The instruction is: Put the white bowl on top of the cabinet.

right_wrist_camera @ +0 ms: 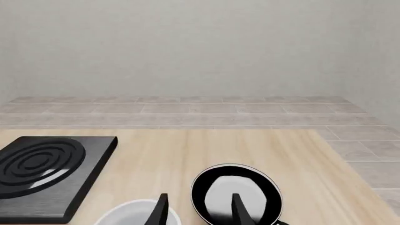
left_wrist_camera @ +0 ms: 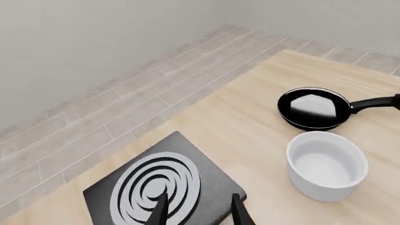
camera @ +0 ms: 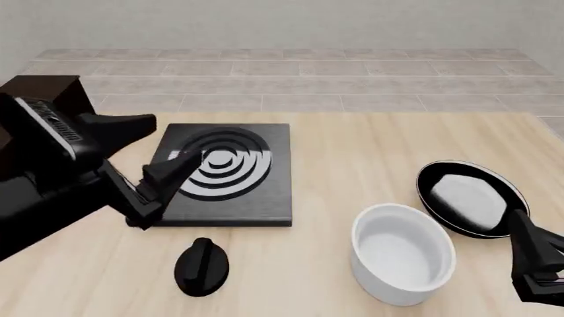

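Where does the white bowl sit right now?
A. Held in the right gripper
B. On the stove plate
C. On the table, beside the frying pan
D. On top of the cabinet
C: the white bowl stands on the table next to the frying pan, with neither the left gripper nor the right gripper holding it.

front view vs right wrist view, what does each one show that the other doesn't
Only the front view shows the dark cabinet at far left, the black knob on the table, and the left arm over the stove plate.
The right wrist view shows more of the back wall rising behind the floor.
Both show the stove plate, the frying pan and the white bowl, though the wrist view catches only the bowl's rim.
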`<state>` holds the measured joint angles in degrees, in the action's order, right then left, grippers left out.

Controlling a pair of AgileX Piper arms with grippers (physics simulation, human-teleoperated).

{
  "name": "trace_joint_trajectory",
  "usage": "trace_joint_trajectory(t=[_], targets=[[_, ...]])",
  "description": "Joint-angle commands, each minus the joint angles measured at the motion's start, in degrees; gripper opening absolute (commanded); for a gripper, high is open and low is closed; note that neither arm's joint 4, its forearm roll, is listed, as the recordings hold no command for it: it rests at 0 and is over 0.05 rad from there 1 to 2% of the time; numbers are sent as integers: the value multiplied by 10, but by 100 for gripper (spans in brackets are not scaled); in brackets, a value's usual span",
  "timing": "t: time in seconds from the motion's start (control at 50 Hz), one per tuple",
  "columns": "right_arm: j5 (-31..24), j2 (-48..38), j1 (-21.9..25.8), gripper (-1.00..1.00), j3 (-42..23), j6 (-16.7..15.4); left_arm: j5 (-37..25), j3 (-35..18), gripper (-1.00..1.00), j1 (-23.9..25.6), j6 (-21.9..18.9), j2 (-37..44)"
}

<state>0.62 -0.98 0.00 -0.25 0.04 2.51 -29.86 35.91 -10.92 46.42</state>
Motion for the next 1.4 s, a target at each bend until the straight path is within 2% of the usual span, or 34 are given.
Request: trace_joint_trajectory(t=[0.02, 0.08, 0.16, 0.18, 0.26, 0.3, 0.32, 0.38, 0.78, 0.86, 0.88, 0.92, 1.2, 1.28, 1.3, 1.34, 1.36, 1.4], targets=[[0, 0, 0, 100, 0, 0, -3, -43, 100, 45, 8, 83], [0, 0, 0, 100, 0, 0, -5, -59, 100, 52, 8, 100], [0, -1, 0, 100, 0, 0, 5, -71, 100, 74, -31, 124], [0, 0, 0, 100, 0, 0, -1, -84, 100, 77, -21, 130], [0, 0, 0, 100, 0, 0, 4, -104, 100, 89, -40, 160], [0, 0, 0, 100, 0, 0, -2, -118, 100, 95, -23, 174], [0, 0, 0, 100, 0, 0, -6, -142, 100, 108, -8, 209], [0, 0, 0, 100, 0, 0, -10, -154, 100, 114, 5, 229], [0, 0, 0, 100, 0, 0, -4, -218, 100, 155, 46, 320], [0, 0, 0, 100, 0, 0, -7, -239, 100, 152, 49, 336], [0, 0, 0, 100, 0, 0, -18, -266, 100, 153, 55, 347], [0, 0, 0, 100, 0, 0, -26, -282, 100, 159, 72, 356], [0, 0, 0, 100, 0, 0, -10, -289, 100, 184, 107, 404], [0, 0, 0, 100, 0, 0, -5, -291, 100, 193, 132, 428], [0, 0, 0, 100, 0, 0, -2, -292, 100, 193, 125, 432], [0, 0, 0, 100, 0, 0, -6, -299, 100, 197, 147, 442], [0, 0, 0, 100, 0, 0, -4, -300, 100, 195, 139, 448], [0, 0, 0, 100, 0, 0, -7, -307, 100, 197, 157, 463]])
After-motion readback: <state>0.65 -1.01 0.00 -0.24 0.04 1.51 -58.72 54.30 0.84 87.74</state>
